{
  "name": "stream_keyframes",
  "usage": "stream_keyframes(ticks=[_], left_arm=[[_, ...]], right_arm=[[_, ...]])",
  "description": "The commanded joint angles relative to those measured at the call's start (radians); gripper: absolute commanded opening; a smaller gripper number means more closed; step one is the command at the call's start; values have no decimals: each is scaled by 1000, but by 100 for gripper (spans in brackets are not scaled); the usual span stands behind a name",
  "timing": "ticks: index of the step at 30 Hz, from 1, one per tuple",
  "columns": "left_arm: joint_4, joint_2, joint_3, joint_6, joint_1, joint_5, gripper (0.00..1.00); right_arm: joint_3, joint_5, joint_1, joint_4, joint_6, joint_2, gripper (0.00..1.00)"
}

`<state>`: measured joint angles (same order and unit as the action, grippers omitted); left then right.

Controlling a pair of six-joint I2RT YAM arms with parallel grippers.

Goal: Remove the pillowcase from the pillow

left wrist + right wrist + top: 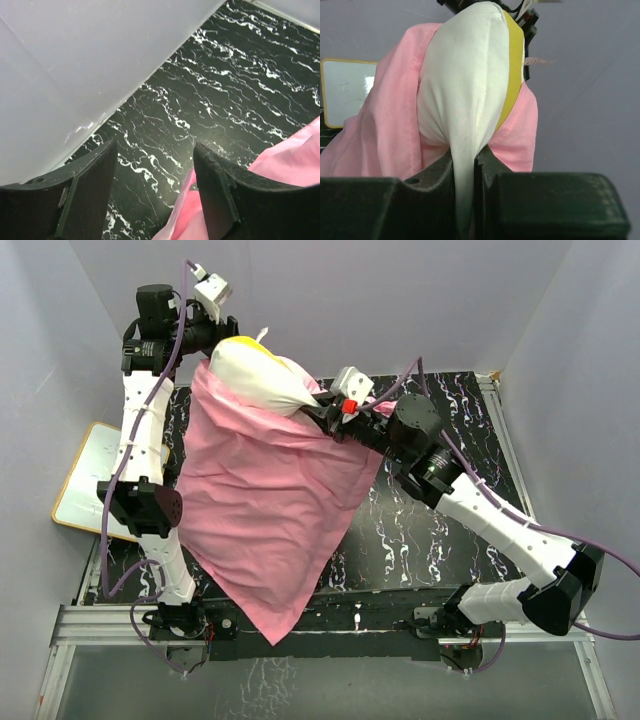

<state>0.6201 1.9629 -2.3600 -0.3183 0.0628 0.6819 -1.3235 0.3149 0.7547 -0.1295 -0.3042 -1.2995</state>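
Observation:
The white pillow (258, 372) with its yellow band is held up in the air at the back of the table. My right gripper (320, 405) is shut on a pinched corner of the pillow (465, 85), the white cloth squeezed between the jaws of the right gripper (465, 162). The plain pink pillowcase (265, 495) still covers the pillow's lower part and hangs down to the table's front edge. My left gripper (223, 332) is up by the pillow's far end. In the left wrist view the left gripper (156, 150) is open, with pink pillowcase (290, 160) beside and under its right finger.
A white board with a yellow frame (92, 480) lies off the table's left edge, also in the right wrist view (345, 95). The black marbled table (420, 530) shows to the right of the cloth. Grey walls close in at the back and sides.

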Motion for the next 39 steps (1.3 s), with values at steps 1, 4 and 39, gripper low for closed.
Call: stream_keyframes(ticks=[1, 4, 39], left_arm=[[58, -44, 9, -42, -9, 17, 58], [1, -24, -33, 6, -18, -77, 61], [-1, -442, 381, -795, 276, 56, 92]], right_arm=[[-14, -189, 2, -389, -59, 95, 8], [0, -308, 1, -470, -113, 87, 8], [-80, -148, 3, -225, -236, -199, 8]])
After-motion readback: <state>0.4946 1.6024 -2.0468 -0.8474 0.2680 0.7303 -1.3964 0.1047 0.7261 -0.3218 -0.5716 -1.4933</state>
